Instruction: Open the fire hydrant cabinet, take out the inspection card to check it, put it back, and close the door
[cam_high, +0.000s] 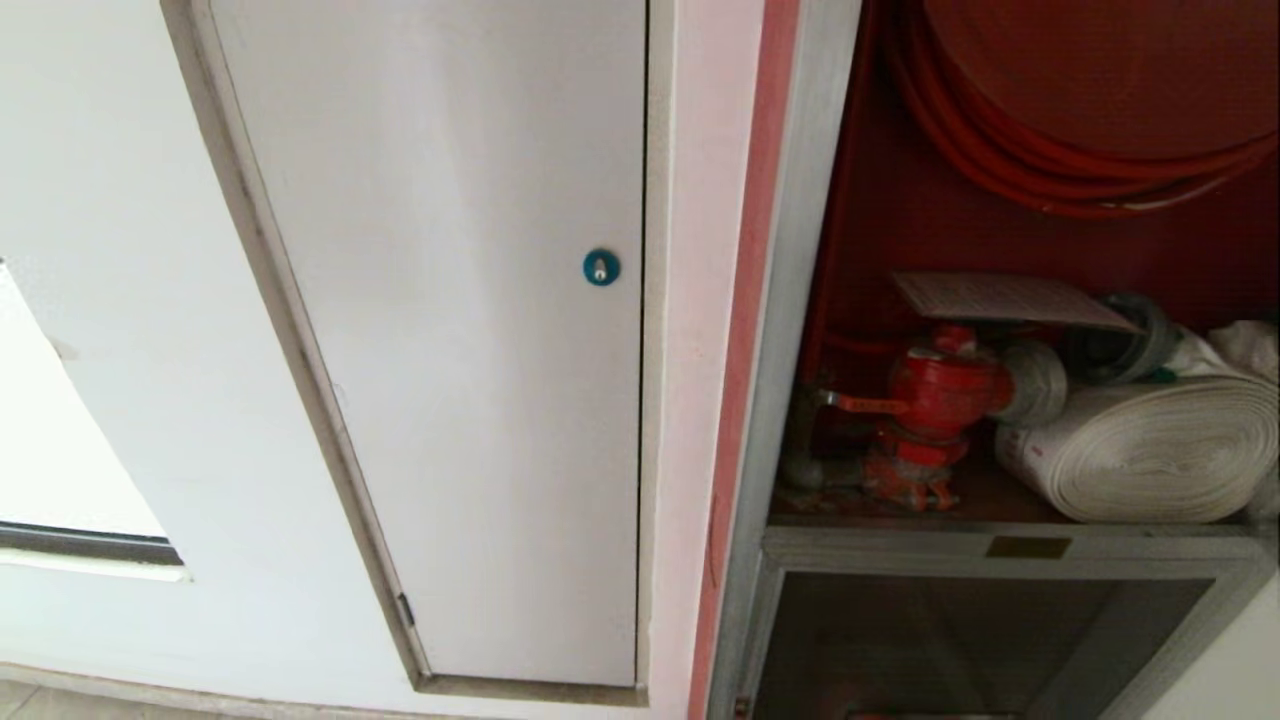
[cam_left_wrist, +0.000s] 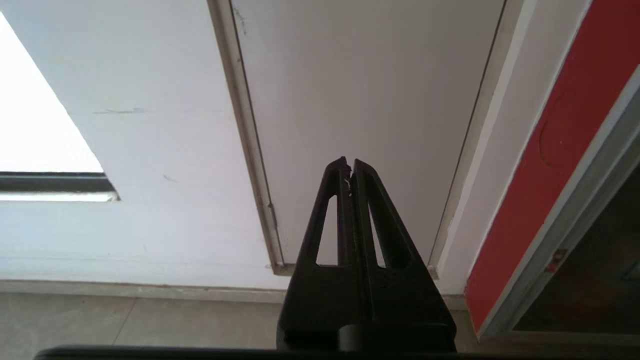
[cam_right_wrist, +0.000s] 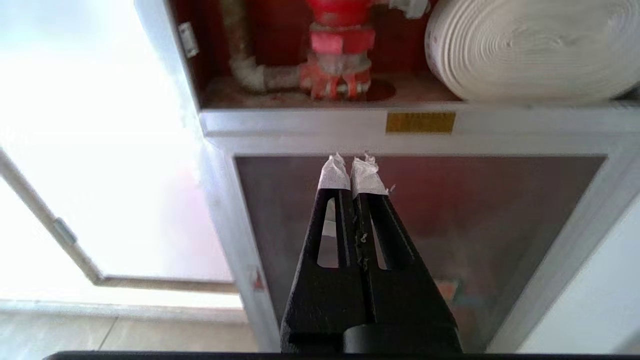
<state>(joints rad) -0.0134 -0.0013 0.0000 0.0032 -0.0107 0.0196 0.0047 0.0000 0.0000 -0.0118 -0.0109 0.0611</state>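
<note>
The inspection card (cam_high: 1010, 298) lies flat inside the fire hydrant cabinet (cam_high: 800, 330), resting on top of the red valve (cam_high: 935, 400), with its far end toward the grey hose coupling (cam_high: 1125, 340). The cabinet stands open: its red interior is exposed and no glass panel covers the upper compartment in the head view. The valve sits at the left of the cabinet's shelf (cam_high: 1000, 500), and the rolled white hose (cam_high: 1150, 450) lies on its side at the right of the shelf, just beside the valve's outlet. Above them hangs the coiled red hose (cam_high: 1080, 150). A small brass label (cam_high: 1028, 547) is fixed to the silver front edge of the shelf, and below it is the lower dark panel (cam_high: 960, 640).

The right gripper (cam_right_wrist: 352, 167) hangs in front of that lower panel, below the shelf edge, its white-taped jaws pressed together and holding nothing. The left gripper (cam_left_wrist: 349, 165) points at the plain white door (cam_high: 450, 330) with the round blue lock (cam_high: 601, 267), to the left of the cabinet; its jaws are also together and empty.
</note>
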